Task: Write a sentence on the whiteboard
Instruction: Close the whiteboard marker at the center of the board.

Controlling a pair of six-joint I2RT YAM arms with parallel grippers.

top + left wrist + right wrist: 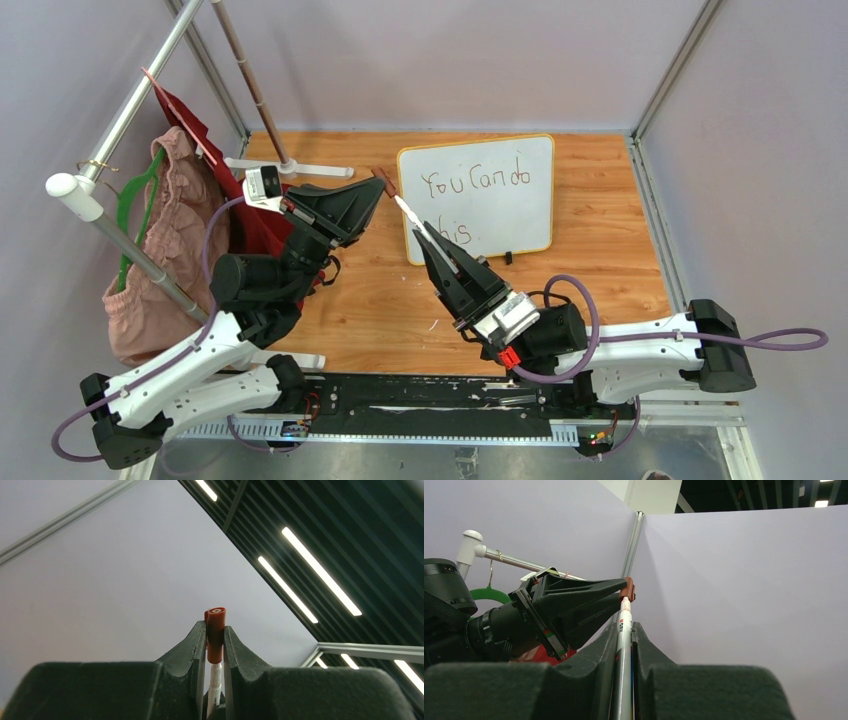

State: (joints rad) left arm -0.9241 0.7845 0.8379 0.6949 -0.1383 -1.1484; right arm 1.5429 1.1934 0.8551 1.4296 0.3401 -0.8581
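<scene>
My left gripper (pixel 380 188) is clamped on the red-brown cap (pixel 216 630) and my right gripper (pixel 424 237) on the white marker (pixel 410 214). The marker's tip is out of sight where the two meet. Just behind, the whiteboard (pixel 520 225) stands on the table (pixel 380 320). The sentence (pixel 475 182) reads "You Can do", and my right gripper covers the start of its second line.

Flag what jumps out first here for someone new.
Both arms meet above the light wooden table on one thin white marker: the right gripper clamps its barrel, the left gripper pinches its reddish-brown cap. Behind them, the white yellow-rimmed whiteboard reads "You Can do this." in dark handwriting.
</scene>
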